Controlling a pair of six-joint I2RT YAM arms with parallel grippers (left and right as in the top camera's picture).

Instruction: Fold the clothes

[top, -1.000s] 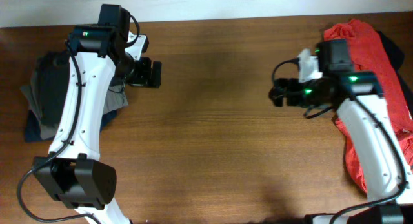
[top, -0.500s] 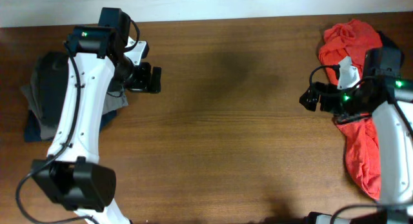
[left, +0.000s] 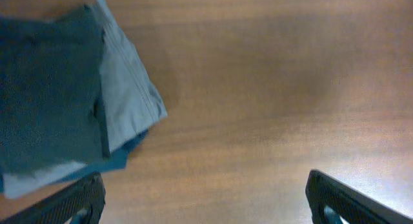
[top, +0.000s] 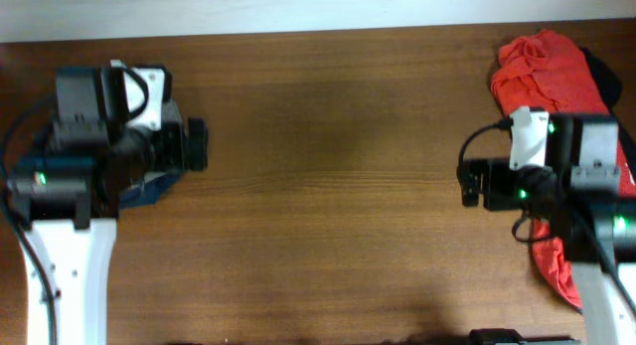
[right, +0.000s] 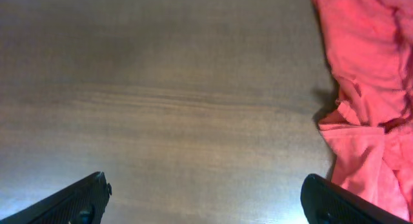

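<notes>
The clothes (left: 45,88) lie folded, dark charcoal, on top of a stack at the table's left, seen in the left wrist view's upper left corner. In the overhead view my left arm covers them. My left gripper (top: 197,146) (left: 208,201) hovers open just right of the stack, over bare wood, with nothing between its fingers. My right gripper (top: 469,183) (right: 206,198) is open too, above bare wood, left of a red garment.
Under the dark piece lie a grey folded garment (left: 126,88) and a navy one (left: 110,162) (top: 149,191). A crumpled red garment (top: 542,67) (right: 368,69) runs along the right edge, with dark fabric (top: 599,72) behind it. The wooden table (top: 328,166) spreads between the arms.
Both arms have drawn back. The left gripper moved left and nearer, to beside the stack. The right gripper moved right and nearer, towards the red garment. Both stayed open.
</notes>
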